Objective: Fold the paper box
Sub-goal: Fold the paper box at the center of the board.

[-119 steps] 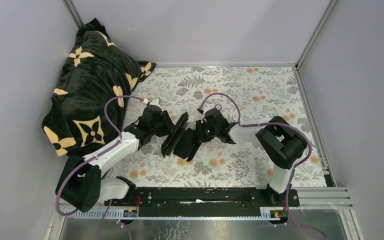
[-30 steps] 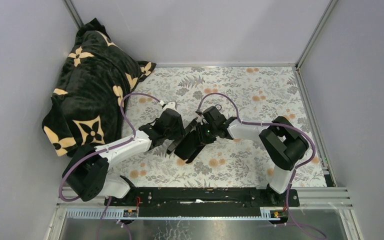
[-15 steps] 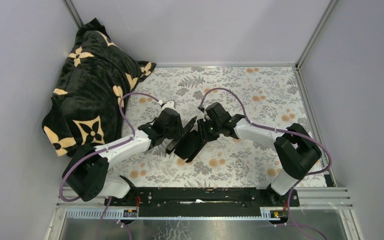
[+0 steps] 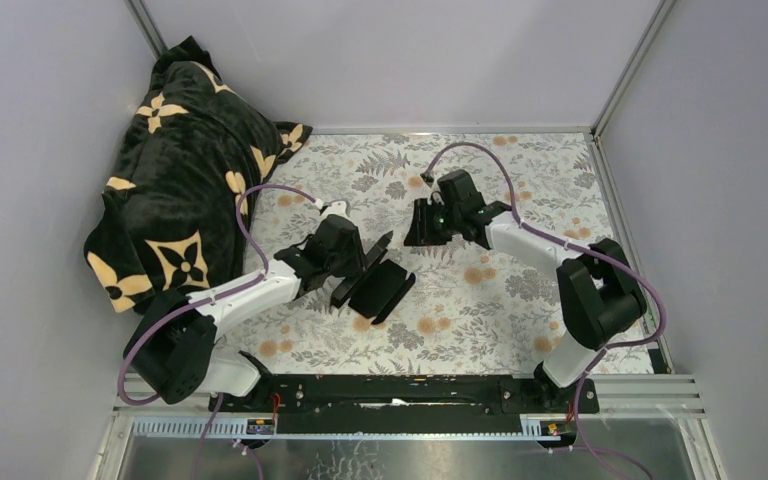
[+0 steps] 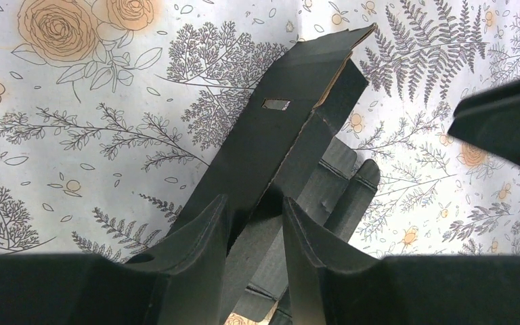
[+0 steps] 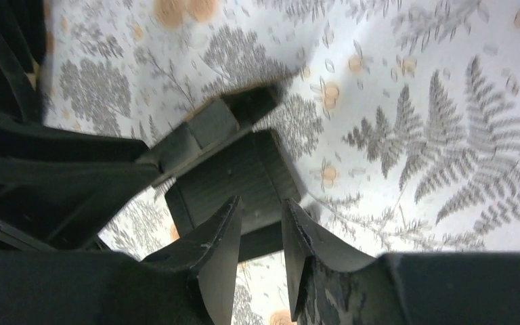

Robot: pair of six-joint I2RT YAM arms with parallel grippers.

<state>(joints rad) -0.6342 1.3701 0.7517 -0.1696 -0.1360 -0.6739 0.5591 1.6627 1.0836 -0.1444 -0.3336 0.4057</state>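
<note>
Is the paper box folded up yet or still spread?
Partly folded: the paper box has one panel raised in the left gripper; other flaps lie unclosed below.

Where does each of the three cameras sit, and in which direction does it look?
Top: above and behind the arms, looking down on the table; it shows both arms whole, the left gripper on the box and the right gripper apart from it.
Left wrist: on that wrist, looking along its fingers at the box between them.
Right wrist: on that wrist, looking past its fingers at the box; nothing is held between them.
Shared: all three show the box on the table.
</note>
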